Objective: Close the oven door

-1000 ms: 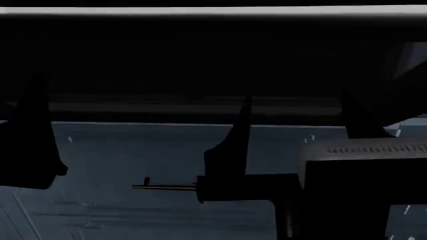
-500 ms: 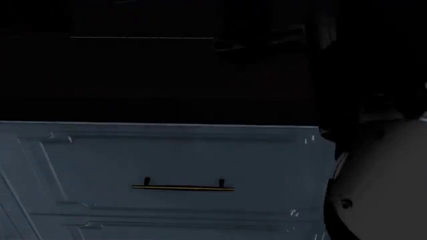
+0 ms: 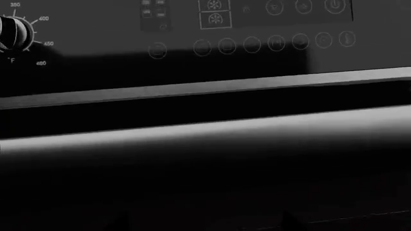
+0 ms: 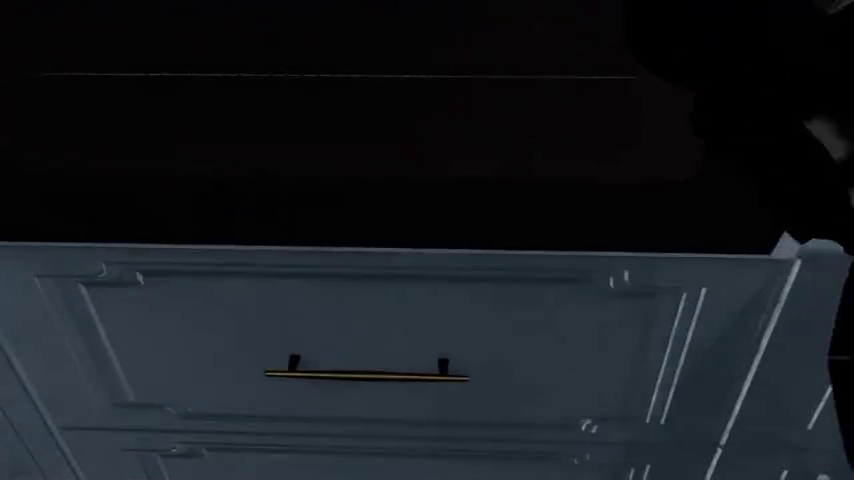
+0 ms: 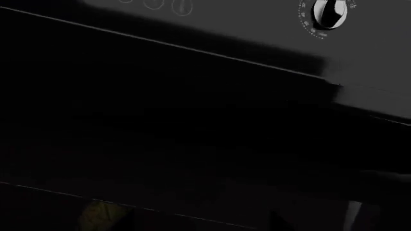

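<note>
The oven door [image 4: 334, 150] is the glossy black panel that fills the upper half of the head view, above a blue-grey drawer front. In the left wrist view a long grey bar [image 3: 205, 132], which looks like the door's handle, runs below the control panel [image 3: 257, 29]. The door face [image 5: 160, 120] spans the right wrist view, nearly black. My left gripper [image 3: 205, 225] shows only as two faint dark tips at the frame's edge, close to the door. My right gripper is lost in the dark. Whether either is open or shut cannot be made out.
A blue-grey drawer front [image 4: 200, 330] with a short brass handle [image 4: 366, 375] lies below the oven. Temperature knobs sit on the control panel [image 3: 11, 33] [image 5: 329, 12]. A dark mass [image 4: 787, 110] at the head view's upper right may be my right arm.
The dark gripper silhouettes that stood before the drawer front a second ago are gone from the head view. The right arm has left the lower right. The black door now fills the upper half.
</note>
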Available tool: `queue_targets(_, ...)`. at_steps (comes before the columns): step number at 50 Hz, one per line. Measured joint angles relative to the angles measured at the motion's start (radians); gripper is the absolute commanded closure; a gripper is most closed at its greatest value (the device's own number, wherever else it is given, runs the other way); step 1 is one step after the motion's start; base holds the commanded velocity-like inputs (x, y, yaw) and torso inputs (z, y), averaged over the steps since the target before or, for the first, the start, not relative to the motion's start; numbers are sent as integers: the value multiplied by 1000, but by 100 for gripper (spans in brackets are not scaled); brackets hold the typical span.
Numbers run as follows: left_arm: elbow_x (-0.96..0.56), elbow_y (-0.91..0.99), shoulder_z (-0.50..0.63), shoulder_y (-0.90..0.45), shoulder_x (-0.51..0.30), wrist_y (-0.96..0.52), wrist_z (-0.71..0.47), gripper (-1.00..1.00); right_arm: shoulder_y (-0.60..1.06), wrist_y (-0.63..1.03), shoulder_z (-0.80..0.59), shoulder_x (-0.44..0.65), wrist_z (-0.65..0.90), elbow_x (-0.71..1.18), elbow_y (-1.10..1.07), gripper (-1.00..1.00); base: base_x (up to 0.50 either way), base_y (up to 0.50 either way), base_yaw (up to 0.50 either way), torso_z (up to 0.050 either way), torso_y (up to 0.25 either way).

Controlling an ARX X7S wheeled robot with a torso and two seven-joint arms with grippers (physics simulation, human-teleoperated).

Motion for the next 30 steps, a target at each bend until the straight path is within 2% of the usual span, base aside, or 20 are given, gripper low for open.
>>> queue_targets(8,113,-371,75,-124,135,83,148,-100,156,-187,-98,-160,-195,-156,524,-100,0,0,0,0,0)
queue_targets(11,122,-537,136,-179,187,144,205,-100,202,-251,-101,-212,-249,-212,695,-100,0,0,0,0,0)
queue_targets(19,-72,-845,418,-295,271,286,285,-100,264,-311,-20,-305,-340,-405,963,-100,0,0,0,0,0)
queue_targets(25,-231,-977,608,-339,302,331,316,-100,274,-292,92,-353,-388,-560,1062,-100,0,0,0,0,0)
queue_targets(30,-334,-1056,714,-358,317,345,324,-100,277,-275,144,-381,-417,-636,1110,-100,0,0,0,0,0)
